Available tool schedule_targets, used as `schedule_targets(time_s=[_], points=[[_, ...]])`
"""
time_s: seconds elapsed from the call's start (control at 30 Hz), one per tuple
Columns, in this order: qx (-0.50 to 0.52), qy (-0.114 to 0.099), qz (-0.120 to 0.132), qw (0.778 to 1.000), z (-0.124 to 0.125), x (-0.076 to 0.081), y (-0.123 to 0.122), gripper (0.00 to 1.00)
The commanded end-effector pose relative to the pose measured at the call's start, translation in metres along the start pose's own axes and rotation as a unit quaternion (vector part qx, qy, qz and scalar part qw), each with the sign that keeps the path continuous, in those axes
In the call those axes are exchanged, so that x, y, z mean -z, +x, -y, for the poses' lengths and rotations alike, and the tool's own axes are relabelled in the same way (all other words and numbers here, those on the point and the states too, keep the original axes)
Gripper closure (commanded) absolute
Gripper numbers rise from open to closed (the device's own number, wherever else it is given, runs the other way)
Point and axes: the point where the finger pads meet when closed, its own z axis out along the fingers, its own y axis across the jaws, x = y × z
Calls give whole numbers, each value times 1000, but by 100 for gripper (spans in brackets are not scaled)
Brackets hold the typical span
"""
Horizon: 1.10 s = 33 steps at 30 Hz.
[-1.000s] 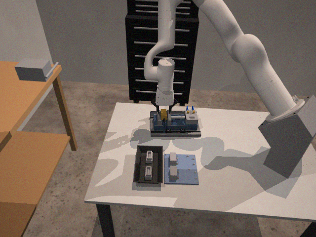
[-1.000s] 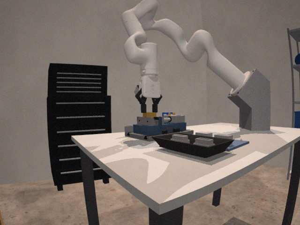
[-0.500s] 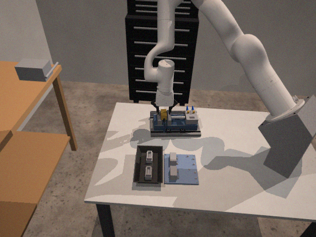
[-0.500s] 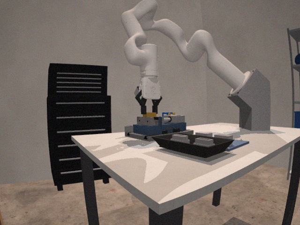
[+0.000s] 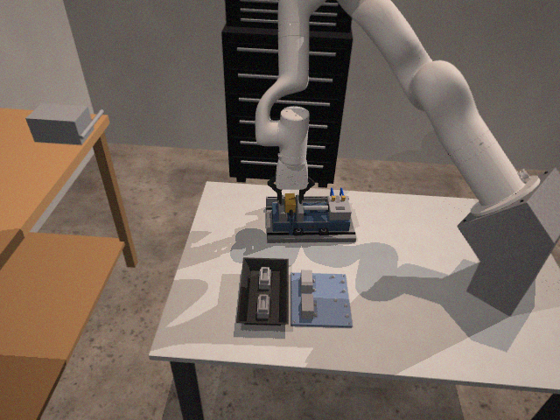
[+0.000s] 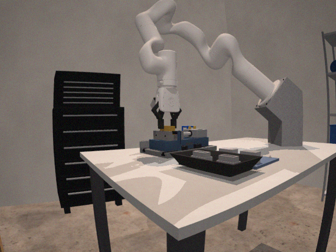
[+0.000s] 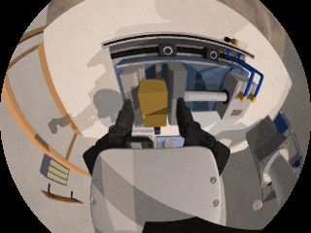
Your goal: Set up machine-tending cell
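A brass blank [image 5: 290, 199] sits in the blue vise [image 5: 310, 217] at its left end, away from the hoses, and sticks up above the jaws. It also shows in the side view [image 6: 168, 127] and in the wrist view [image 7: 155, 103]. My gripper [image 5: 289, 197] points straight down over it, open, with one finger on each side of the brass blank [image 7: 154, 109]; I see no squeeze on it. Two aluminium blanks [image 5: 307, 280] [image 5: 308, 305] lie on the blue infeed plate [image 5: 322, 299]. Two finished parts [image 5: 264, 276] [image 5: 262, 305] lie in the black outfeed tray [image 5: 262, 291].
The vise's hose end block [image 5: 339, 208] with blue and yellow fittings is on the right. The arm's grey base [image 5: 511, 244] stands at the table's right. A black tool cabinet [image 5: 284, 90] is behind the table, and an orange bench [image 5: 40, 180] is to the left.
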Motion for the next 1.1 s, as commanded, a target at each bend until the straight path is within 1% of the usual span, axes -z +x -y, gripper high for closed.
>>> schedule_targets(time_s=[0.0,0.5,0.53,1.07], points=[[0,1,0,1000,1,0,0,31],[0,1,0,1000,1,0,0,31],[0,1,0,1000,1,0,0,100],[0,1,0,1000,1,0,0,100]])
